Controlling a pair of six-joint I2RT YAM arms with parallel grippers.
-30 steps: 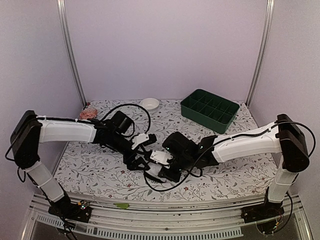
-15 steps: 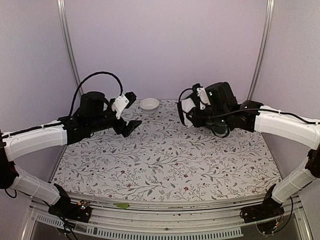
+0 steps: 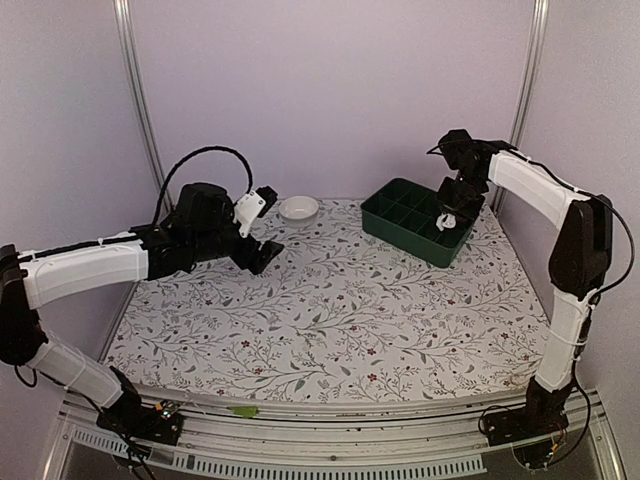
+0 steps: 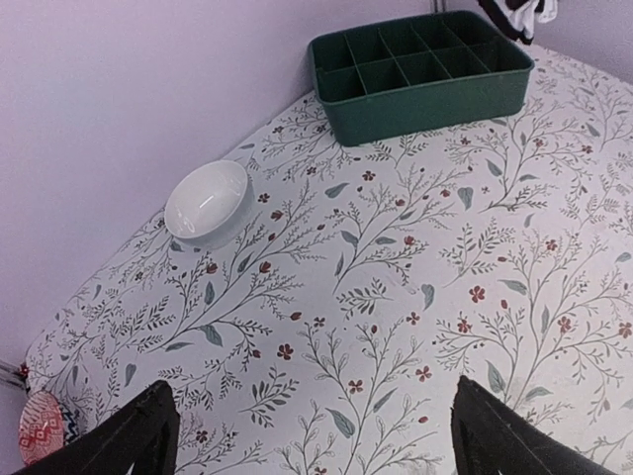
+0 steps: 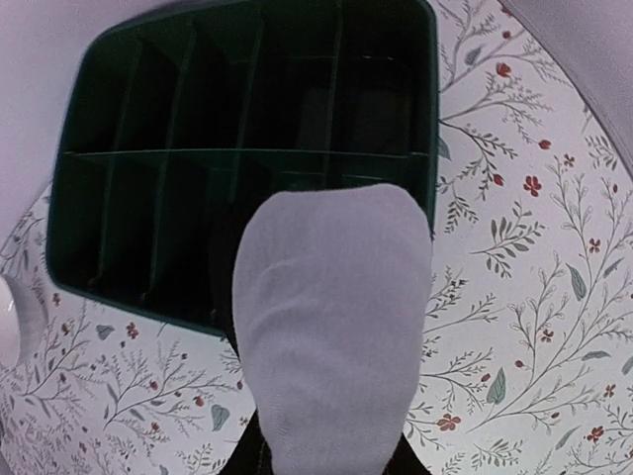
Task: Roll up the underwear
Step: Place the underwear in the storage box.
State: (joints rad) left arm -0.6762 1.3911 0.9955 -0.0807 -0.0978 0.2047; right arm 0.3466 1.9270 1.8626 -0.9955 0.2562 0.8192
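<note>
Swung back from mid-air over to the far right corner, my right claw (image 3: 448,208) now hangs above the green divided tray (image 3: 404,236), clenched on the rolled underwear (image 5: 331,327), while my left claw (image 4: 321,445) hovers spread wide over the surface (image 3: 330,320) near the white bowl (image 4: 206,201).

Soft matt white cloth underwear (image 5: 331,327); green plastic tray (image 4: 425,104); glossy white bowl (image 4: 206,201); matt floral tablecloth (image 4: 514,247)

The underwear (image 5: 331,327), a white bundle, hangs above the green tray (image 5: 247,153).
</note>
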